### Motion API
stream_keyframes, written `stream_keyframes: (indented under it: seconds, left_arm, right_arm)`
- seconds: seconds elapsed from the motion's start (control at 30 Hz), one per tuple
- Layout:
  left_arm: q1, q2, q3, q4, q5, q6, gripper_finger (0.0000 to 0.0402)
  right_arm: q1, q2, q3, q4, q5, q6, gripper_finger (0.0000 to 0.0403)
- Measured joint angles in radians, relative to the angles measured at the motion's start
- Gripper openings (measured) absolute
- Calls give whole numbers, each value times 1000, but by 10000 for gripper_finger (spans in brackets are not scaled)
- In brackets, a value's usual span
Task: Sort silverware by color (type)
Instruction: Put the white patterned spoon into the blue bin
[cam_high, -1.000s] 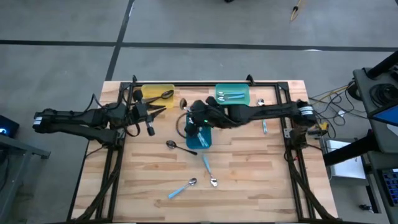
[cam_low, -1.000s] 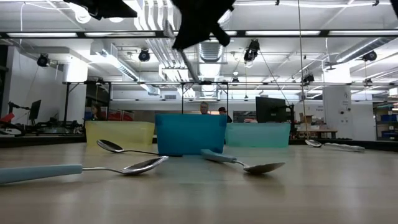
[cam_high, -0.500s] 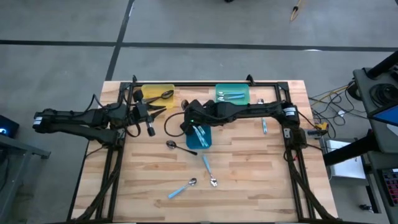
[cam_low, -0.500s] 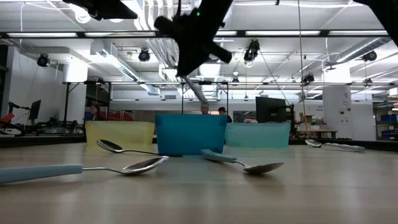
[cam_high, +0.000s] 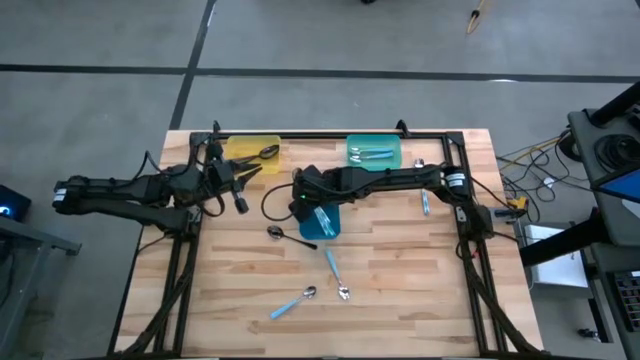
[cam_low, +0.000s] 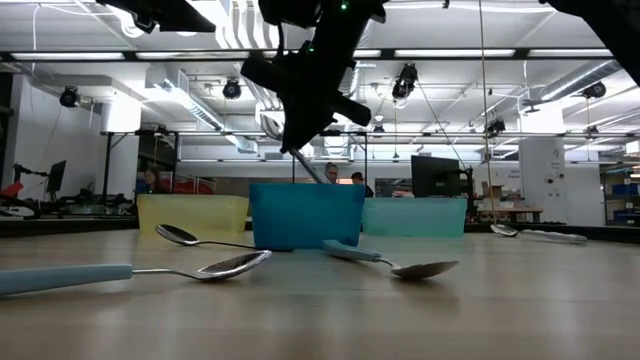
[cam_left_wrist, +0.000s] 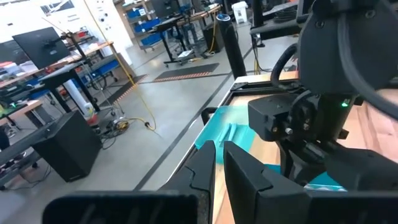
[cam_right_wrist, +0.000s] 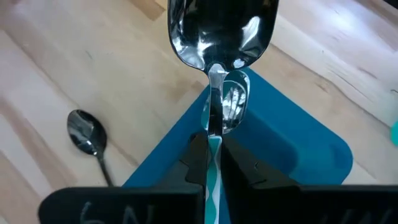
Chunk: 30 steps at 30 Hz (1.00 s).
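My right gripper (cam_right_wrist: 211, 140) hangs over the blue tray (cam_high: 322, 228) and is shut on a spoon with a shiny bowl (cam_right_wrist: 221, 31). Another shiny spoon (cam_right_wrist: 235, 106) lies in that tray. A dark spoon (cam_high: 278, 233) rests on the wood left of the tray. Two blue-handled spoons (cam_high: 335, 272) (cam_high: 292, 303) lie nearer the front. A dark spoon (cam_high: 268, 152) sits in the yellow tray (cam_high: 250, 148). My left gripper (cam_high: 255, 175) waits shut beside the yellow tray, with nothing between its fingers. My right gripper pinches the spoon's light blue handle (cam_right_wrist: 214, 163) just behind the silver neck, between its two fingers. The fingers slant down from the table's right and lie across the spoon. The bowl (cam_low: 270, 126) sticks out ahead, and the spoon is clear of the tray.
A teal tray (cam_high: 375, 152) with blue-handled spoons stands at the far edge. One more spoon (cam_high: 425, 200) lies near the right frame rail. Bare wood stretches along the front of the table.
My right gripper has gone down with the spoon. It has tipped more steeply downward and rolled. It now hangs lower over the blue tray's left part.
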Motion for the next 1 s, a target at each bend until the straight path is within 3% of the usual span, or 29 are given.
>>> stream_keyframes:
  seconds: [1.0]
  left_arm:
    - [0, 6, 0, -4, 0, 8, 15]
  right_arm:
    - [-25, 0, -58, 1, -59, 36, 15]
